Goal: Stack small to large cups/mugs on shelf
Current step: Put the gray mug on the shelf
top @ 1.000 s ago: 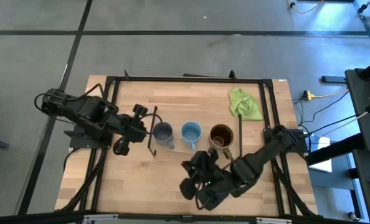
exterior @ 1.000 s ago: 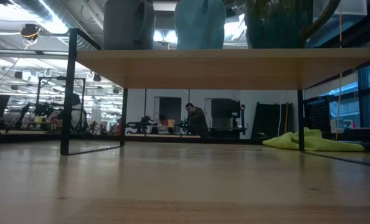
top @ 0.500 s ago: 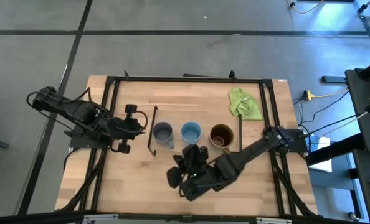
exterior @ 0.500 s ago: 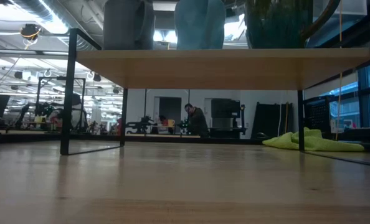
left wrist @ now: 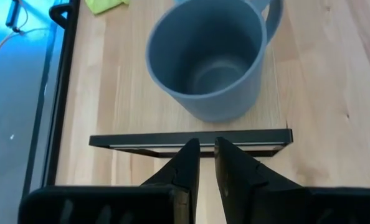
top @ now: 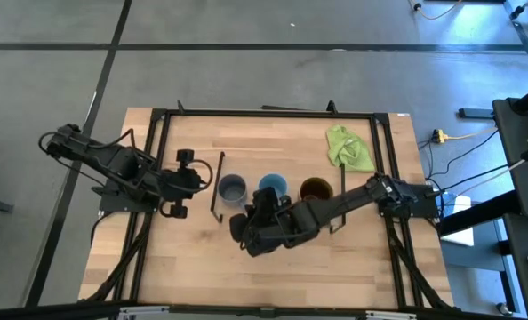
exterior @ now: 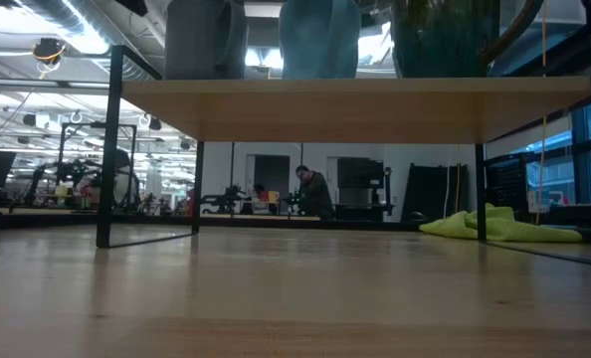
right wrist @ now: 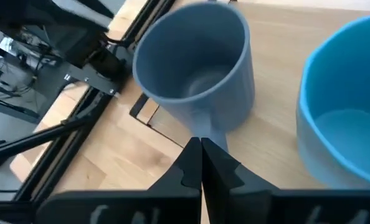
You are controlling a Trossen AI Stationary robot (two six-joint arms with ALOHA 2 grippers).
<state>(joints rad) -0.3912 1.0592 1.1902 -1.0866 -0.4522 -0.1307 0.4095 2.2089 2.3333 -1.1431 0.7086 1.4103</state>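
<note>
The shelf (top: 252,178) carries three mugs in a row, standing upright on their bases: dark grey-blue (top: 233,188), light blue (top: 273,186), brown (top: 316,189). The low view shows their bases on the board (exterior: 355,107). My right gripper (top: 251,209) is shut on the shelf's near side, its tips (right wrist: 201,149) right at the grey-blue mug's handle (right wrist: 207,132). My left gripper (top: 198,181) hovers left of the shelf's black end frame (left wrist: 191,140), pointing at the grey-blue mug (left wrist: 207,59), its fingers (left wrist: 207,152) shut to a thin gap. My right gripper's shut fingertips come slanting from the near side and stand against the near-side handle (right wrist: 207,132) of the grey-blue mug. I cannot tell whether they touch it. The mug stands upright on the shelf.
A lime-green cloth (top: 348,148) lies on the table behind the shelf's right end. A black frame (top: 264,114) runs around the tabletop. Bare wood lies between the shelf and the table's near edge (top: 211,267). People and equipment show far off in the room (exterior: 310,194).
My right gripper has swung from near the table's near edge toward the far and left, up to the grey-blue mug. My left gripper has drawn back a little toward the table's left edge. The three mugs have stayed in place.
</note>
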